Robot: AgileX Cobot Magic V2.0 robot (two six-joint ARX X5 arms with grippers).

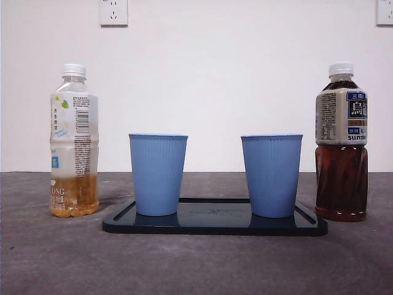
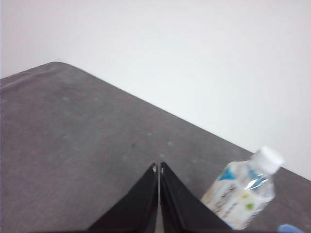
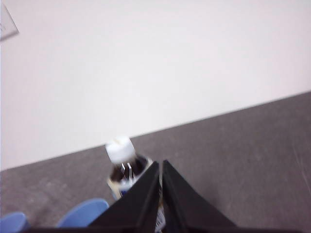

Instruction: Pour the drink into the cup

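Two blue ribbed cups, one on the left [image 1: 158,174] and one on the right [image 1: 271,175], stand upright on a black tray [image 1: 215,224]. A clear bottle with a white cap and a little amber drink [image 1: 74,142] stands left of the tray. A dark tea bottle with a white cap [image 1: 342,142] stands right of the tray. My left gripper [image 2: 159,167] is shut and empty, above the table near the clear bottle [image 2: 243,194]. My right gripper [image 3: 160,165] is shut and empty, held back from the dark tea bottle [image 3: 124,162]. Neither arm shows in the front view.
The grey table [image 1: 196,264] meets a white wall with power sockets [image 1: 113,12] high up. In the right wrist view, the blue cup rims [image 3: 82,213] show beside the dark bottle.
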